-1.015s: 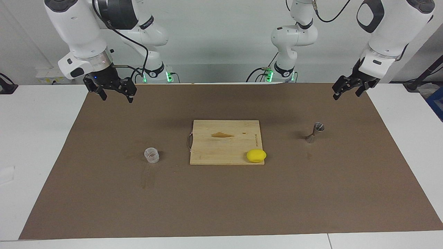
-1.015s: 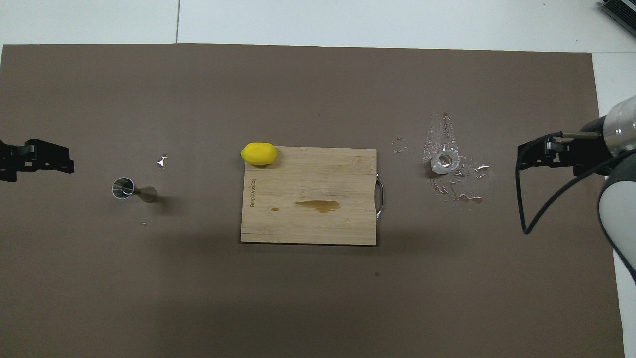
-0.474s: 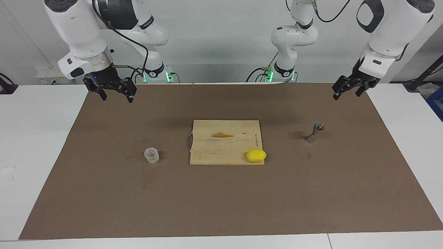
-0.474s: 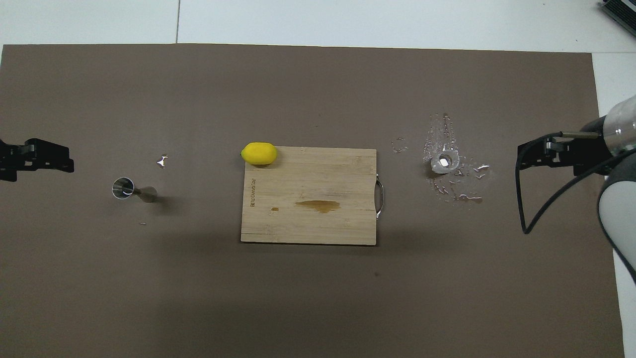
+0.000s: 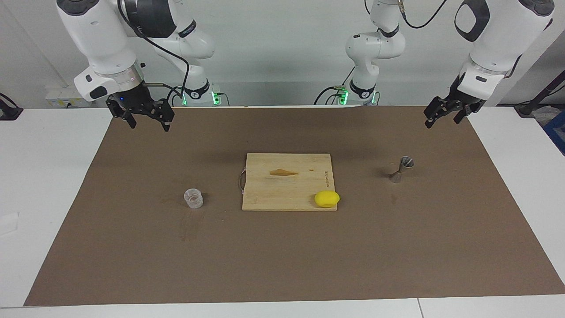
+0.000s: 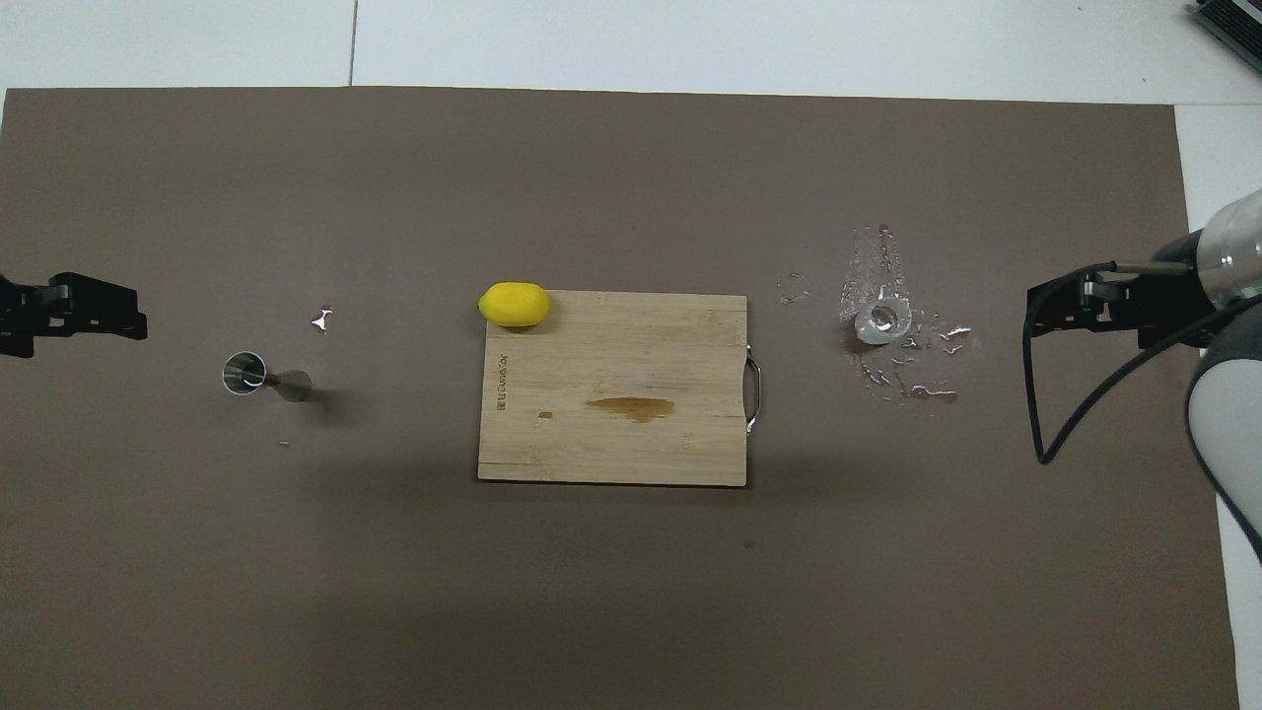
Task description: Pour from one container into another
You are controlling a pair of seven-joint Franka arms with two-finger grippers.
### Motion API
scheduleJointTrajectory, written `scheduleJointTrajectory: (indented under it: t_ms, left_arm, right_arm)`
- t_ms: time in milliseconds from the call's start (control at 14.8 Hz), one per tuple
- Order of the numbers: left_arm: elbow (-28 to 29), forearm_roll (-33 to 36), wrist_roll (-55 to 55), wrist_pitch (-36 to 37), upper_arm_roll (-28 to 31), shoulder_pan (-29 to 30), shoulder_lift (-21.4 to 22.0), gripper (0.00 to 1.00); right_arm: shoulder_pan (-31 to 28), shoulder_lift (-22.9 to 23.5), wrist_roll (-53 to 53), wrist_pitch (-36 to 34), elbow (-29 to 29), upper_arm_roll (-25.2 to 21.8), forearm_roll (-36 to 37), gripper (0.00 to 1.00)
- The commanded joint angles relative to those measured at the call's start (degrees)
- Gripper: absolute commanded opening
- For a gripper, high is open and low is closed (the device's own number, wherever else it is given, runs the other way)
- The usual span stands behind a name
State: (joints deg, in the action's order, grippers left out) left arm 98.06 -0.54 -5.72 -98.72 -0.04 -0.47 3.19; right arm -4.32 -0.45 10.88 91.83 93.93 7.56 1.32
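One brown mat (image 5: 282, 256), white table (image 5: 39, 176), white wall (image 5: 282, 53)

Mat (image 5: 282, 265) on worktop (image 5: 44, 176): matt brown, paper-like, w/ wet glossy splashes (image 6: 902, 380) round the cup. Cup (image 5: 193, 198): clear ribbed plastic or glass, can't tell which. Jigger (image 5: 401, 169): shiny silvery metal. Board (image 5: 287, 187): pale wood, visible grain, dark stain, thin metal handle. Lemon (image 5: 327, 198): smooth yellow skin. Worktop: plain white, smooth.
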Motion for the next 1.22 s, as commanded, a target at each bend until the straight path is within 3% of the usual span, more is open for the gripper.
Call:
scheduleJointTrajectory:
  t_ms: [0,271,541,1150]
  left_arm:
    - [4.24,0.54,-0.08,-6.46,0.48,-0.23,1.81,1.0]
    - [5.04,0.54,0.09,-9.91,0.39,0.03,1.9,1.0]
    - [13.9,0.63,-0.17,-22.28,0.48,-0.75,4.1,1.0]
    - [13.91,0.63,-0.78,-22.66,0.74,0.21,3.92,1.0]
  right_arm:
    - [-0.52,-0.25,-0.42,-0.16,0.38,0.35,0.43,1.0]
    - [-0.61,-0.25,-0.42,-0.16,0.38,0.35,0.43,1.0]
    - [-0.61,-0.25,-0.42,-0.16,0.38,0.35,0.43,1.0]
    - [-0.61,-0.25,-0.42,-0.16,0.38,0.35,0.35,1.0]
